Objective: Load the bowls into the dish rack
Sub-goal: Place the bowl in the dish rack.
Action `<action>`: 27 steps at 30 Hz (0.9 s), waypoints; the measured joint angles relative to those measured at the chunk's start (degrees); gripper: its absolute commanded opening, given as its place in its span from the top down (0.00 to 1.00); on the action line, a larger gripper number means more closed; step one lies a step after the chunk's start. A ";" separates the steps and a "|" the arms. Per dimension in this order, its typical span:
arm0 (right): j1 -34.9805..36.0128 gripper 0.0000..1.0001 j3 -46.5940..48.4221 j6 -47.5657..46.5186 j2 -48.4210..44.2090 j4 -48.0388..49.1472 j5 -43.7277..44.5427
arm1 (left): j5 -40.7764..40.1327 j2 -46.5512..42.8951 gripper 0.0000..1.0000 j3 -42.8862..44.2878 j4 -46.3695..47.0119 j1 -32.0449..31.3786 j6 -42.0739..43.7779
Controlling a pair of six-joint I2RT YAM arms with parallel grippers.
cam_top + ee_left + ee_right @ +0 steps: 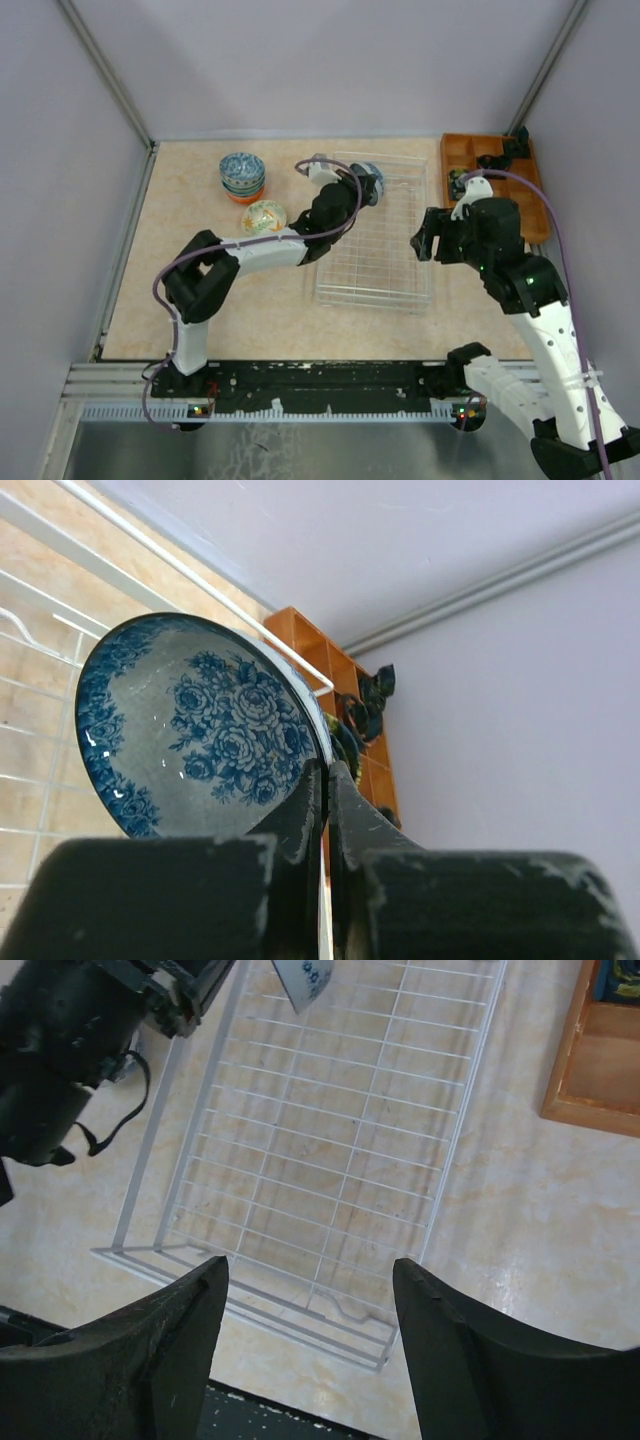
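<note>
While the left gripper (355,190) tilts a blue floral bowl (371,182) on edge over the far left corner of the dish rack (372,300), the top view shows the other bowls (243,175) stacked well to its left and the right gripper (420,243) just off its right wall. From the left wrist, the fingers (300,820) are pressed onto the bowl's rim, likely so that it can be stood upright against the wires. From the right wrist, the fingers (160,1350) are spread around nothing, and the grid below lies open in the middle.
</note>
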 measured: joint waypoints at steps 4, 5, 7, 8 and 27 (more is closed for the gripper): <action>0.00 0.32 0.00 0.00 -0.68 -0.37 -0.92 | -5.55 4.59 1.00 0.57 5.35 -0.52 0.33; 0.00 0.32 0.00 0.00 -0.83 -0.52 -1.01 | -7.13 5.62 1.00 0.57 6.67 -0.63 0.52; 0.00 0.32 -0.09 0.00 -1.20 -0.83 -1.44 | -9.90 7.19 1.00 0.57 8.96 -0.81 1.20; 0.00 0.32 -0.11 0.00 -1.40 -0.96 -1.70 | -10.86 7.72 1.00 0.57 9.99 -0.83 1.68; 0.35 0.32 -2.27 0.00 -2.29 -1.11 -3.69 | -21.40 18.69 1.00 6.27 30.56 -1.20 9.88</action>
